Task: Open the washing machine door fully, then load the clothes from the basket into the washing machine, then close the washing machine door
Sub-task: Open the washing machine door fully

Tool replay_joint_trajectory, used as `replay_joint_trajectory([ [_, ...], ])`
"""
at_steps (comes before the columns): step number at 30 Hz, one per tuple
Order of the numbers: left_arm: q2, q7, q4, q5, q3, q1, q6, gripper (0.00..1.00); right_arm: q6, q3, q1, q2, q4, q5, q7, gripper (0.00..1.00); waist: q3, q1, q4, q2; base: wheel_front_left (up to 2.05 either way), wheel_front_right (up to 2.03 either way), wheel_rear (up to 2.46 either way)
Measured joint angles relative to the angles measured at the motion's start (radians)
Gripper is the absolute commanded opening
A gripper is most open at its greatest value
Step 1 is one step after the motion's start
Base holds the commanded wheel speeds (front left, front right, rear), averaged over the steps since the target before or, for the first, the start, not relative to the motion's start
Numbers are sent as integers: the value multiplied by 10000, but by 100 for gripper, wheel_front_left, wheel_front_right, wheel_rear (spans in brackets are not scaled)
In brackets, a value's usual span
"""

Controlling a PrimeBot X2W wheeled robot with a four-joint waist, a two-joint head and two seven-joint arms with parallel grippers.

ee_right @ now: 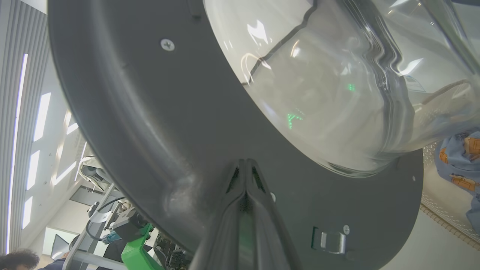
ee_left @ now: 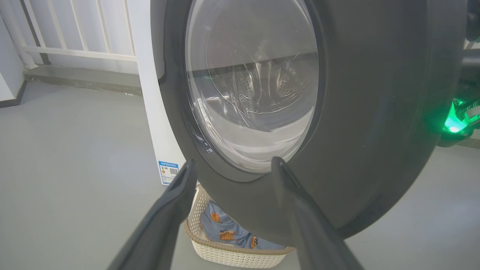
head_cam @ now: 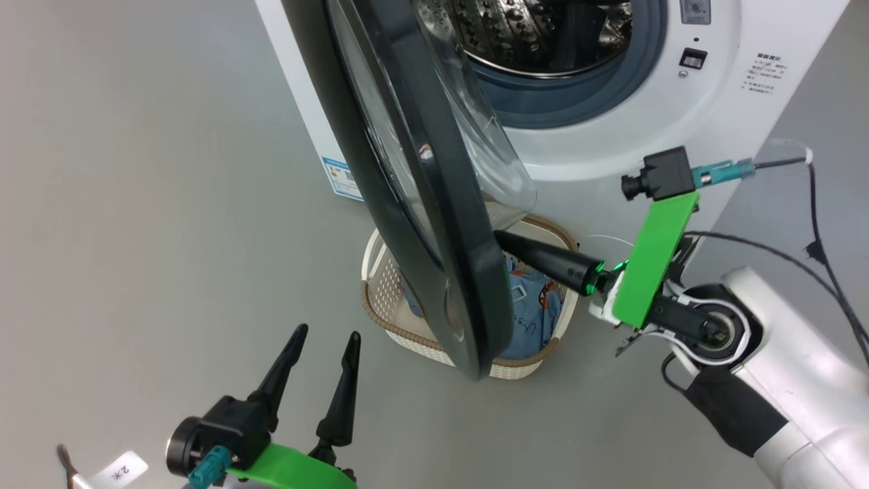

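**Right hand (ee_right: 245, 167) pushing on the door, left hand (head_cam: 327, 336) waiting open**

The right hand is fully closed, gripping nothing, and its joined tips seem to be pressing on the inner face of the door (head_cam: 468, 285), just beside the glass bowl (ee_right: 337, 93). The left hand is standing fully open and empty, well apart from the right, with the door's outer face ahead of its fingers. The door is standing partly open between the two hands, so the opening step looks unfinished. The basket (head_cam: 383, 272) is sitting on the floor below the right hand, under the door's lower rim, with the clothes (head_cam: 536, 319) lying inside. The washer (head_cam: 611, 136) is rising beyond the right hand, its drum (head_cam: 543, 34) exposed.

Likely trouble from here:
- The joined tips are bearing on a smooth, sloping surface, so they could skid toward the bowl and lose the push.
- The door may be swinging toward the left hand, which could get struck.
- A dropping right forearm could knock the basket.

Counted: two hands, one door, one washer, one basket, one catch (ee_right: 330, 240) on the door, one blue sticker (head_cam: 341, 178). The clothes are showing as one heap, and I cannot tell how many pieces it holds.
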Motion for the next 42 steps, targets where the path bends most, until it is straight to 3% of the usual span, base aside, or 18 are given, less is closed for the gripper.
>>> replay_joint_trajectory([
  [11, 4, 0, 35, 73, 15, 22, -86, 100, 0, 274, 110, 608, 96, 0, -190, 0, -245, 0, 242, 0, 0, 0, 0],
  [20, 4, 0, 73, 86, 153, 157, -142, 100, 0, 339, 251, 698, 163, -17, -506, 0, -342, 1, 173, 0, 0, 0, 0],
  [21, 6, 0, 111, 86, 178, 198, -173, 100, 0, 341, 313, 700, 196, -23, -606, 8, -367, 0, 137, 0, 0, 0, 0],
  [23, 8, 0, 174, 86, 203, 213, -213, 100, 0, 339, 444, 671, 201, -102, -844, 37, -412, 1, 56, 0, 0, 0, 0],
  [25, 8, 0, 236, 88, 232, 212, -267, 100, 0, 368, 593, 616, 245, -213, -1081, 59, -457, 0, -34, 0, 0, 0, 0],
  [26, 10, 0, 270, 100, 249, 212, -322, 100, 0, 385, 677, 562, 268, -267, -1218, 100, -479, 1, -80, 0, 0, 0, 0],
  [42, 8, 0, 489, 334, 1007, 408, -711, 100, 0, 623, 2558, -648, 564, -447, -3009, 100, -769, 0, -1059, 0, 0, 0, 0],
])
